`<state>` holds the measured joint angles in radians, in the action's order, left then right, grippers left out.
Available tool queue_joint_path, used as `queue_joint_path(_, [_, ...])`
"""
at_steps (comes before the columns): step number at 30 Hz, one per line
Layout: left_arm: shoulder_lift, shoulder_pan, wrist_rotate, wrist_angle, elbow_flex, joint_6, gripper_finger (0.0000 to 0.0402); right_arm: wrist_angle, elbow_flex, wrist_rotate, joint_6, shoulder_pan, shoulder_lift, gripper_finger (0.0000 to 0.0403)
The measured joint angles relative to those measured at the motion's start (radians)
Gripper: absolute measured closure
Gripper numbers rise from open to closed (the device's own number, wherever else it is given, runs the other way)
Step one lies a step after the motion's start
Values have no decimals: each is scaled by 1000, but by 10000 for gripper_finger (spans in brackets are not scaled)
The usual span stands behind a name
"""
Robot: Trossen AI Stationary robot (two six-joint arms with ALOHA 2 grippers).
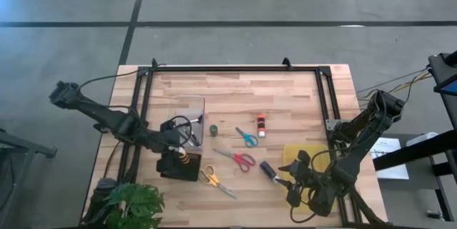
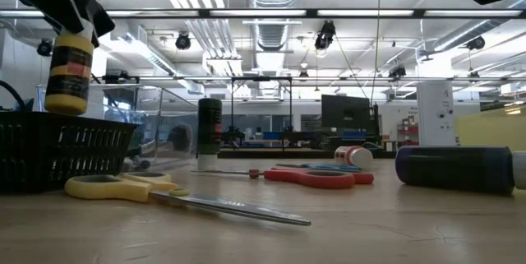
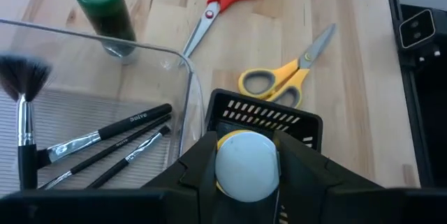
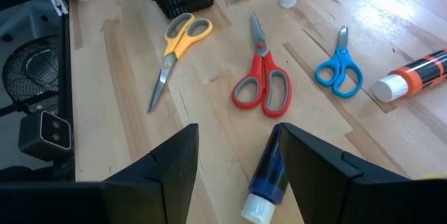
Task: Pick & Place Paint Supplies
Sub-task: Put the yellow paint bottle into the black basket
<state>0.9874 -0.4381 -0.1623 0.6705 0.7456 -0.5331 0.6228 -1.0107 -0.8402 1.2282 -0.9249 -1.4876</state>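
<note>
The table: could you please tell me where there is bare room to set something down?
The far strip of the table, between the frame and the clear tray, is bare, as is the near edge beyond the yellow scissors. The middle is crowded: green pot, blue scissors, red scissors, orange tube, blue tube.

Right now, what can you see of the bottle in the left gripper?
The yellow bottle is a small tube, plastic by the look, with a pale rounded cap and a red-and-dark label. It hangs upright, clamped near its top by the left gripper, just above the black basket and not resting in it. Only the fingers touch it.
</note>
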Motion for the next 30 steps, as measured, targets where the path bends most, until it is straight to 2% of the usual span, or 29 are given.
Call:
queue_joint_path(8, [2, -13, -3, 22, -19, -52, 281, -2, 0, 0, 1, 0, 0, 206])
queue_joint_path(14, [3, -97, -37, 6, -72, -155, 281, -5, 0, 0, 0, 0, 0, 206])
queue_joint_path(24, [3, -371, -281, 35, -84, -371, 281, -9, 1, 1, 3, 0, 0, 206])
queue_joint_path(27, [5, -423, -347, 79, -84, -448, 281, -10, 1, 1, 2, 0, 0, 206])
queue_joint_path(30, [5, -438, -366, 107, -86, -497, 281, -10, 1, 1, 0, 0, 0, 206])
